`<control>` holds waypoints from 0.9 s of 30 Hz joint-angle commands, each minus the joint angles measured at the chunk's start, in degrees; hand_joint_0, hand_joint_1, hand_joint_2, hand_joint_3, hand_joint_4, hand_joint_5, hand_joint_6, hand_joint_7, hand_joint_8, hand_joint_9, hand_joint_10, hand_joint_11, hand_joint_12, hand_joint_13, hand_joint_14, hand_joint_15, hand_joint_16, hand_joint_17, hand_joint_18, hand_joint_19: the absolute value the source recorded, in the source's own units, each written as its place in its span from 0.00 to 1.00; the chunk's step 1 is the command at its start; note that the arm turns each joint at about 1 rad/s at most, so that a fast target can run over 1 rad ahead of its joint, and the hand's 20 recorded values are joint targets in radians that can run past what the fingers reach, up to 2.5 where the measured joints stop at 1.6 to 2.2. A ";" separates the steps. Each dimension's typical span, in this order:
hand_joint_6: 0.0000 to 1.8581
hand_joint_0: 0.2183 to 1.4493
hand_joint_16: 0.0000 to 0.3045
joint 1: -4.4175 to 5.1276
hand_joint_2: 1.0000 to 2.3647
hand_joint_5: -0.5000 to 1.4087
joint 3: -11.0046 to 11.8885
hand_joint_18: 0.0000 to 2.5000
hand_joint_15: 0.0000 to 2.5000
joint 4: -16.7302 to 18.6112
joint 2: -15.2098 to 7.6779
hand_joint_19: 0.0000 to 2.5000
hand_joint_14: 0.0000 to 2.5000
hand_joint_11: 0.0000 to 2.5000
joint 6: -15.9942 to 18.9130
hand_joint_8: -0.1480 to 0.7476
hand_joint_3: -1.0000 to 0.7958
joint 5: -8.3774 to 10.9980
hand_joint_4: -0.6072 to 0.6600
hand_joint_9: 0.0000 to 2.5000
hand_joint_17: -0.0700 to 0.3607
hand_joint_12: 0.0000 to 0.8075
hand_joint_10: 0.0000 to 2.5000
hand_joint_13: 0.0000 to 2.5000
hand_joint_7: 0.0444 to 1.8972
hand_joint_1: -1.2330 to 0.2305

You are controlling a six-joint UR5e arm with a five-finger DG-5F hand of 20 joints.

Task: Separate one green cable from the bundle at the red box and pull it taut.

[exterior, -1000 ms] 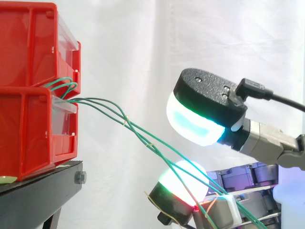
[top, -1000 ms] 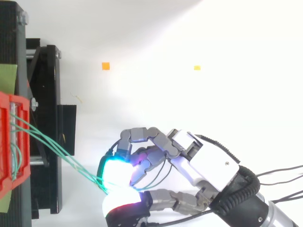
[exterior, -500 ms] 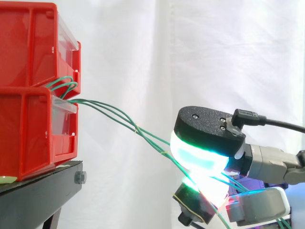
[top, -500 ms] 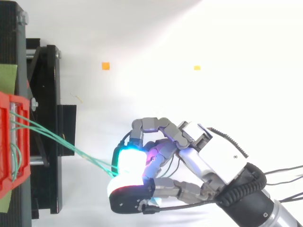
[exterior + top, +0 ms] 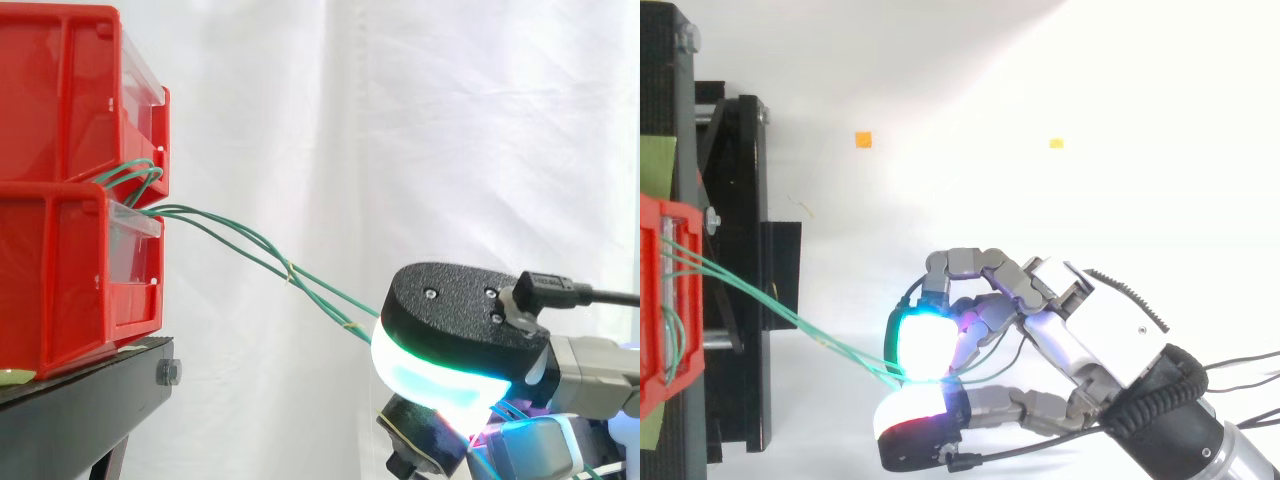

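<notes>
1. At the far left of the side view, two red bins are stacked, the upper bin (image 5: 60, 90) sitting on the lower bin (image 5: 60, 280), and both rest on a black stand (image 5: 95, 385).
2. The green cables (image 5: 250, 243) come out at the front of the bins, where the two meet. A few strands loop there, just under the upper bin's lip.
3. From the bins the green cables run rightward and down in nearly straight lines, close together, crossing in mid-span where small pale ties (image 5: 290, 272) sit on them. How many strands there are past the crossing is hard to tell.
4. From above, the same strands leave the bin's edge and slant over the stand toward the lower middle.
5. The hand (image 5: 1110, 345) reaches in from the lower right. Its fingers (image 5: 925, 345) are curled, with a cyan-white pad pressed against the thumb's pad, pinching the green cables between them.
6. Behind everything hangs a white curtain (image 5: 420, 130).
</notes>
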 commanded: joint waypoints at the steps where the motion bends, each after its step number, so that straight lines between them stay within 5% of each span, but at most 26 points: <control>1: 0.49 0.16 0.24 0.02 0.00 0.23 -0.08 0.36 0.32 -0.65 0.00 0.28 0.01 0.50 0.72 0.57 0.28 -0.03 0.62 0.57 0.54 0.53 0.01 0.44 0.74 0.21; 6: 0.49 0.13 0.26 0.11 0.00 0.24 0.01 0.39 0.32 -1.79 0.00 0.27 0.01 0.48 1.86 0.59 0.28 -0.11 0.62 0.60 0.58 0.57 0.01 0.46 0.75 0.37; 18: 0.48 0.15 0.26 0.11 0.00 0.24 0.01 0.40 0.32 -7.24 0.00 0.28 0.01 0.51 7.84 0.58 0.28 -2.58 0.62 0.62 0.57 0.56 0.01 0.46 0.75 0.34; 23: 0.48 0.16 0.25 0.11 0.00 0.24 0.01 0.39 0.33 -12.51 1.76 0.28 0.01 0.51 14.43 0.57 0.28 -5.74 0.62 0.61 0.56 0.55 0.01 0.46 0.76 0.32; 27: 0.49 0.16 0.25 0.02 0.00 0.24 -0.25 0.38 0.33 -18.05 3.25 0.28 0.01 0.50 15.05 0.57 0.28 -6.09 0.62 0.61 0.56 0.55 0.01 0.45 0.75 0.31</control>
